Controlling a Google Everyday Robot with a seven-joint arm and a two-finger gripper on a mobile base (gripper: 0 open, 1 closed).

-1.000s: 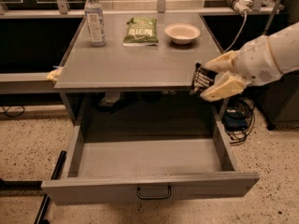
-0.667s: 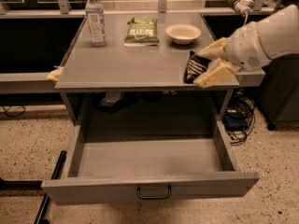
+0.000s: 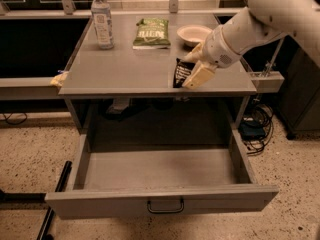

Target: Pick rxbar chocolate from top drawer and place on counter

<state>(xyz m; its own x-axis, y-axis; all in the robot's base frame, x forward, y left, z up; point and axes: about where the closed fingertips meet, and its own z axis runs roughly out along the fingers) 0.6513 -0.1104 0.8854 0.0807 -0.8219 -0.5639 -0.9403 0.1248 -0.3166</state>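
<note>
The rxbar chocolate [image 3: 181, 72] is a small dark bar with pale lettering. My gripper [image 3: 192, 66] is shut on it and holds it tilted just above the right front part of the grey counter [image 3: 125, 71]. The white arm reaches in from the upper right. The top drawer [image 3: 160, 176] is pulled fully open below the counter and its inside shows nothing in it. Its flat front panel carries a small dark handle [image 3: 165, 207].
On the counter stand a water bottle [image 3: 102, 18] at the back left, a green snack bag [image 3: 151, 33] at the back middle and a white bowl [image 3: 194, 34] behind the gripper. Cables [image 3: 256, 129] lie on the floor at the right. A yellow object [image 3: 58, 79] sticks out at the counter's left edge.
The gripper has carried the bar to the left, from beside the counter's right edge to over the counter's right front part.
</note>
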